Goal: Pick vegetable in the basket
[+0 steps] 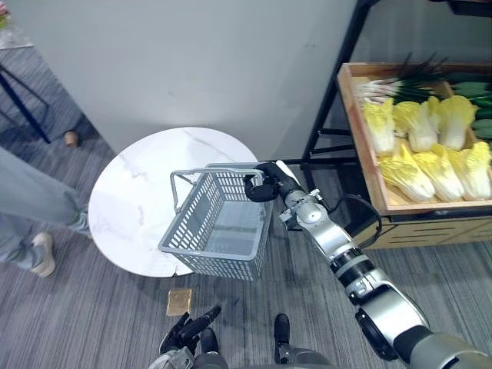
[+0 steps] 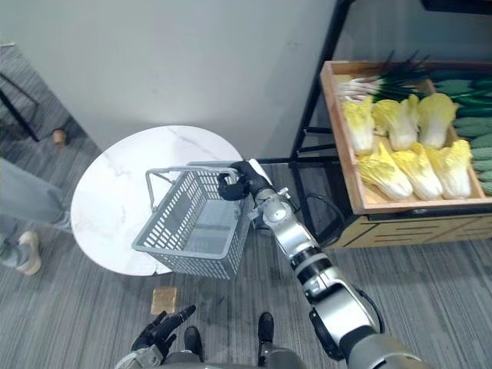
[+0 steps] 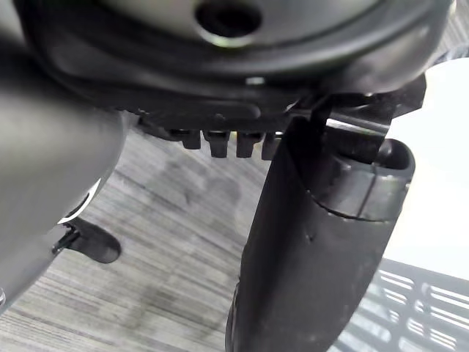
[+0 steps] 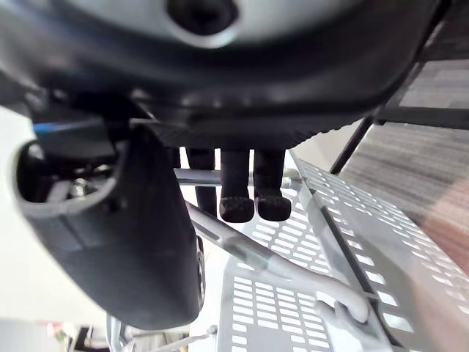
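Now right hand (image 1: 260, 187) clasps basket handle (image 1: 207, 171).

This is a carpeted indoor room, office-like, dressed up as a small grocery shop. Just right of the right hand (image 1: 260, 187) stands a black metal rack (image 1: 330, 100) carrying a wooden crate (image 1: 357, 131) of produce. The crate holds pale yellow-green cabbages (image 1: 430, 165) laid in rows, with spring onions (image 1: 388, 86) and dark green cucumbers (image 2: 470, 123) behind them. The hand itself grips the handle of a grey plastic shopping basket (image 1: 215, 265), the sort shoppers carry. Under and left of the hand is a round white marble-look table (image 1: 131, 207) on grey striped carpet (image 1: 92, 323). A plain pale wall (image 1: 192, 61) rises beyond it, and a person's legs (image 1: 34, 204) stand far to the left.
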Controlling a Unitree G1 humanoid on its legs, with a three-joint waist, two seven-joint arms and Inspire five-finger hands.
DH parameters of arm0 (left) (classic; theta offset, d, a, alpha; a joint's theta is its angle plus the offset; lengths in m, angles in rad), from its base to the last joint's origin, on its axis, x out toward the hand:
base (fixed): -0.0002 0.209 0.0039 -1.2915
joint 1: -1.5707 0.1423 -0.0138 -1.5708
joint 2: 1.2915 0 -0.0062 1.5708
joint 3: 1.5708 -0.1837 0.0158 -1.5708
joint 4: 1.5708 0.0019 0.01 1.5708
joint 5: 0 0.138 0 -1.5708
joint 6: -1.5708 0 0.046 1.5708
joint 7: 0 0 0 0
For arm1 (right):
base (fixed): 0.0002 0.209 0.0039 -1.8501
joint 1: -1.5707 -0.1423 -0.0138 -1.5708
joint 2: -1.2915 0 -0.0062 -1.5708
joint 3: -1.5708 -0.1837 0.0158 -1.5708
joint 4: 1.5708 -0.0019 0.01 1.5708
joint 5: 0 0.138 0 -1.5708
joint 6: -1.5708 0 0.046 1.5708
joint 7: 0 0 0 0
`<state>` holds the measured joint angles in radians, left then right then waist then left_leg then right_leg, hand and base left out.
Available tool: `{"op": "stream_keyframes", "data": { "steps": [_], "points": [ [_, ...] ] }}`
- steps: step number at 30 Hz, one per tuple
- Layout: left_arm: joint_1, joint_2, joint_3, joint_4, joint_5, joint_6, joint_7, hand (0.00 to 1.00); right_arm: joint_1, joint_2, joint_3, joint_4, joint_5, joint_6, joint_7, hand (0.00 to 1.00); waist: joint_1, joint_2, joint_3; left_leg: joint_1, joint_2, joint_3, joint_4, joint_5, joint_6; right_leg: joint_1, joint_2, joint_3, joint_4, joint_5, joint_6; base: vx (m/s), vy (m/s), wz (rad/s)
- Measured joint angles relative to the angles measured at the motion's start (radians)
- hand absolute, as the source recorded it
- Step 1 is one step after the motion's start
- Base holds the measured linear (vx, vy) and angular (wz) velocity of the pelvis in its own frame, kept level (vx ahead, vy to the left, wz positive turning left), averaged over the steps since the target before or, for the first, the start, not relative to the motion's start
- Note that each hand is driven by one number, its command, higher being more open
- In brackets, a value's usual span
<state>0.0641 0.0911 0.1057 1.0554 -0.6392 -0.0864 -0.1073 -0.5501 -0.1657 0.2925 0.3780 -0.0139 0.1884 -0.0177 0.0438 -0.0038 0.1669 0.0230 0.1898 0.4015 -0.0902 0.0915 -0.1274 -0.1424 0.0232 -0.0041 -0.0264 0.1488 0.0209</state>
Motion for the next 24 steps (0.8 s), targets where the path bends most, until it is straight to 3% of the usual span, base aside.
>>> {"op": "stream_keyframes", "data": {
  "steps": [5, 9, 11, 15, 19, 24],
  "points": [
    [0.006, -0.005, -0.006, 0.017, -0.024, 0.000, 0.039, 1.00, 0.221, -0.050, -0.096, -0.133, 0.065, 0.000, -0.011, 0.00, -0.051, 0.000, -0.033, 0.025, 0.006, 0.046, -0.003, -0.013, -0.009, -0.002, 0.015, 0.046, 0.007, -0.001, 0.002, 0.02, 0.029, -0.29],
    [-0.006, -0.020, -0.012, 0.016, -0.029, 0.000, 0.042, 1.00, 0.385, -0.079, -0.234, -0.135, 0.101, 0.000, -0.015, 0.00, -0.074, 0.012, -0.041, 0.038, 0.002, 0.064, -0.003, -0.020, -0.011, -0.002, 0.015, 0.067, 0.016, -0.011, 0.015, 0.00, 0.032, -0.14],
    [-0.004, -0.022, -0.012, 0.017, -0.028, 0.001, 0.045, 1.00, 0.452, -0.088, -0.243, -0.135, 0.143, -0.007, 0.014, 0.00, -0.085, 0.020, -0.046, 0.043, 0.000, 0.074, -0.003, -0.024, -0.012, -0.002, 0.015, 0.077, 0.017, -0.014, 0.019, 0.00, 0.031, -0.13],
    [0.004, -0.036, -0.018, 0.017, -0.029, 0.001, 0.058, 1.00, 0.554, -0.085, -0.326, -0.135, 0.168, -0.050, 0.061, 0.00, -0.111, 0.039, -0.060, 0.051, -0.012, 0.085, -0.004, -0.037, -0.007, -0.002, 0.011, 0.096, 0.018, -0.019, 0.028, 0.02, 0.045, -0.09],
    [0.023, -0.032, -0.021, 0.017, -0.040, 0.001, 0.075, 1.00, 0.599, -0.091, -0.433, -0.127, 0.174, -0.099, 0.116, 0.00, -0.143, 0.038, -0.070, 0.064, -0.021, 0.104, -0.003, -0.051, -0.003, -0.002, 0.008, 0.117, 0.026, -0.027, 0.040, 0.04, 0.043, -0.11],
    [0.039, -0.032, -0.025, 0.017, -0.060, 0.001, 0.082, 1.00, 0.634, -0.112, -0.465, -0.078, 0.167, -0.157, 0.151, 0.00, -0.167, 0.033, -0.098, 0.072, -0.024, 0.109, -0.003, -0.064, -0.005, -0.002, 0.008, 0.121, 0.041, -0.042, 0.048, 0.04, 0.029, -0.04]
  ]
}}
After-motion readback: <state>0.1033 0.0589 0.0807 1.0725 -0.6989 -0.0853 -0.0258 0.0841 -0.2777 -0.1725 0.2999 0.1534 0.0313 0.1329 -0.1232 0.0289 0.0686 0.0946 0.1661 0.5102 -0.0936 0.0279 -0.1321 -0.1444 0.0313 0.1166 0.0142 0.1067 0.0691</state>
